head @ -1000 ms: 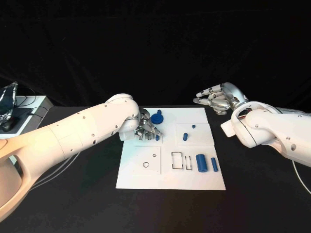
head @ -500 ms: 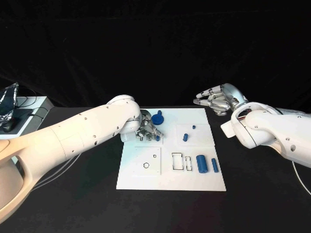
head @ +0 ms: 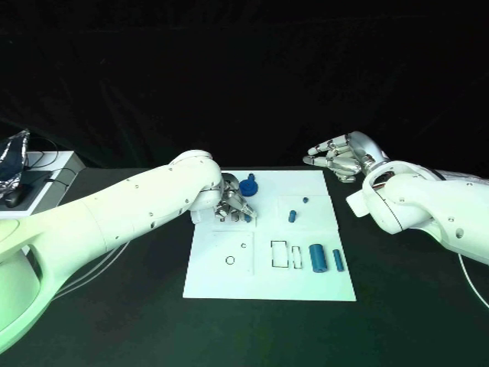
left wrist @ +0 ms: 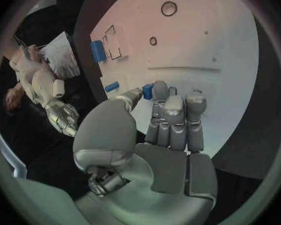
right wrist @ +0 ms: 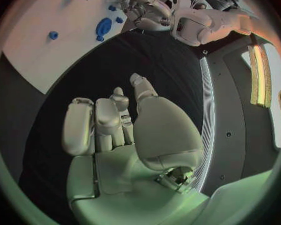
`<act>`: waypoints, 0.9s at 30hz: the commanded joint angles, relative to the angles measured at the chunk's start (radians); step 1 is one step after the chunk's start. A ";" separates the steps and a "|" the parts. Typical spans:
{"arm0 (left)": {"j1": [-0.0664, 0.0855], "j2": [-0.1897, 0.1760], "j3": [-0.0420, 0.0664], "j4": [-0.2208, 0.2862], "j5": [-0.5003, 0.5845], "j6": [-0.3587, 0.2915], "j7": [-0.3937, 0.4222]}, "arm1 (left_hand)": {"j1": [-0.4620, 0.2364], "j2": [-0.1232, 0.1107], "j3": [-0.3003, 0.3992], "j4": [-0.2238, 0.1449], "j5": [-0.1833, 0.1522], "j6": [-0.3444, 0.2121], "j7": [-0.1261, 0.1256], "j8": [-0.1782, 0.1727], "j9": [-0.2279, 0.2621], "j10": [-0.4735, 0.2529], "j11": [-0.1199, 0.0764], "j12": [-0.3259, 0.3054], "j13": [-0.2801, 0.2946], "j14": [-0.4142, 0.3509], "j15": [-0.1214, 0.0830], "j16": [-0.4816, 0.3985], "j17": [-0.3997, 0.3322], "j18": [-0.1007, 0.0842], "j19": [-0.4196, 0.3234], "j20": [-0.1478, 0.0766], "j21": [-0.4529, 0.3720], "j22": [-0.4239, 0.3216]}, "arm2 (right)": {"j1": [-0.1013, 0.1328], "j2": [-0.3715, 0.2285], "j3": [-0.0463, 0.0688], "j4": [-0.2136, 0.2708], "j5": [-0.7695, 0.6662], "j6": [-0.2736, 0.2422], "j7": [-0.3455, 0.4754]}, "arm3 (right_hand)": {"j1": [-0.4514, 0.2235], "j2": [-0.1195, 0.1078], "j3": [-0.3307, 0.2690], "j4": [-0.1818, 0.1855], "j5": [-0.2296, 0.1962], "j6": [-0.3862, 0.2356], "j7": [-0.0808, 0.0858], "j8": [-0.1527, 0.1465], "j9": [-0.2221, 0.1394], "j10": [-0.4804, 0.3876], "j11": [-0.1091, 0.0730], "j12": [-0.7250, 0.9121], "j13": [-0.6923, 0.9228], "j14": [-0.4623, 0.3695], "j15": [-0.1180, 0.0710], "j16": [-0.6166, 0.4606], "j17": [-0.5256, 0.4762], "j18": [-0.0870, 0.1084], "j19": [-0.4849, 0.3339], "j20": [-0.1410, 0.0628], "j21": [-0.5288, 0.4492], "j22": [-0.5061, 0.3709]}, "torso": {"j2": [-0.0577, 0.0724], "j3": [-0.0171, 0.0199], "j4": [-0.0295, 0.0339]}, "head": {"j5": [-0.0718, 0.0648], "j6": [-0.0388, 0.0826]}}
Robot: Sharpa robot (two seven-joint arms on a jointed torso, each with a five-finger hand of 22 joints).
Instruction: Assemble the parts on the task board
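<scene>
Over at the far left of the black bench (head: 112, 321), a crumpled silvery bag (head: 2, 170) is sitting on a pale box (head: 49, 174). Moving right, the left hand (head: 232, 200) is hovering low over the upper-left part of the white task board (head: 269, 284), its fingers (left wrist: 174, 116) curling downward beside a small blue part (left wrist: 147, 91) that is lying right at the fingertips; I cannot tell whether the hand is actually pinching it or merely touching it. Just behind that hand, a round blue part with a knob (head: 248, 183) is standing on the board near its far edge.

I am counting five more blue parts across the board: one by the left hand, one short peg (head: 292, 215) and one tiny stud (head: 306, 201) sitting in the upper-right panel, and two cylinders lying side by side near the right edge, a thicker one (head: 318, 258) and a slimmer one (head: 338, 258). Beside them two rectangular outlined slots are showing, and further left two round holes (head: 231, 260).

No writing or labels can be read on anything.

At the right, the right hand (head: 338, 156) is hanging off the board's far right corner, well apart from the parts, holding nothing, with its fingers (right wrist: 106, 116) loosely bent and spread.
</scene>
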 commanded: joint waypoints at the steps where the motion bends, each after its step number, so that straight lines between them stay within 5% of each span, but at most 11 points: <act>1: 0.000 0.003 -0.001 -0.002 0.015 0.006 0.019 | -0.009 -0.011 0.029 -0.012 0.002 -0.005 -0.002 0.001 0.005 -0.006 -0.001 0.007 -0.002 -0.001 -0.007 0.005 0.000 -0.017 0.006 -0.002 -0.005 0.004 | 0.000 0.001 0.001 0.000 -0.012 0.014 0.002 | -0.005 0.001 -0.001 -0.005 0.002 0.000 0.008 -0.004 0.001 -0.002 -0.005 -0.004 0.001 -0.001 -0.003 -0.004 0.000 -0.001 0.061 -0.002 -0.003 0.172 | 0.000 -0.0001 -0.0001 | -0.001 0.000; 11: 0.000 0.004 -0.002 -0.005 0.024 -0.008 0.027 | -0.016 -0.011 0.073 -0.037 0.002 -0.009 -0.004 0.006 0.019 -0.006 -0.004 0.009 -0.010 -0.001 -0.008 0.005 0.000 -0.018 0.009 -0.003 -0.011 0.015 | 0.000 0.002 0.001 0.001 -0.015 0.015 -0.001 | 0.006 -0.003 0.001 -0.014 0.000 0.001 0.008 -0.003 0.001 -0.003 -0.005 -0.005 0.000 -0.001 -0.003 -0.004 0.000 0.000 0.061 -0.002 -0.004 0.172 | 0.000 -0.0003 0.0016 | -0.002 -0.001; 18: -0.001 0.002 -0.003 -0.004 0.034 -0.007 0.043 | 0.040 0.013 0.200 -0.124 0.009 -0.016 -0.007 -0.004 0.016 -0.011 -0.008 0.001 -0.017 -0.003 -0.012 0.002 -0.002 -0.019 0.005 -0.006 -0.016 0.018 | 0.000 0.003 0.001 0.000 -0.015 0.017 -0.002 | 0.006 -0.003 0.001 -0.014 0.000 0.001 0.008 -0.003 0.001 -0.003 -0.005 -0.005 0.000 -0.001 -0.003 -0.004 0.000 0.000 0.061 -0.002 -0.004 0.172 | 0.000 0.0003 0.0011 | 0.000 -0.003; 22: -0.001 0.000 -0.003 -0.001 0.040 -0.012 0.056 | 0.038 0.027 0.277 -0.214 0.075 -0.033 0.000 0.013 0.043 0.000 -0.006 -0.013 -0.028 -0.001 -0.010 0.008 0.005 -0.017 0.002 -0.006 -0.015 0.023 | 0.000 0.002 0.001 -0.001 -0.015 0.017 -0.001 | 0.001 -0.002 0.001 -0.018 0.001 0.001 0.008 -0.004 0.001 -0.002 -0.005 -0.005 0.000 -0.001 -0.003 -0.005 -0.001 0.000 0.061 -0.002 -0.004 0.172 | 0.000 0.0004 0.0023 | -0.001 -0.004; 27: 0.000 -0.002 -0.003 0.003 0.046 -0.034 0.065 | 0.027 0.029 0.294 -0.246 0.128 -0.030 0.003 0.021 0.057 0.014 -0.009 -0.020 -0.037 0.008 -0.013 0.020 0.025 -0.015 0.009 -0.008 -0.009 0.034 | 0.000 0.002 0.001 -0.001 -0.015 0.017 -0.001 | 0.001 -0.002 0.001 -0.018 0.001 0.001 0.008 -0.004 0.001 -0.002 -0.005 -0.005 0.000 -0.001 -0.003 -0.005 -0.001 0.000 0.061 -0.002 -0.004 0.172 | -0.001 0.0008 0.0024 | 0.002 -0.006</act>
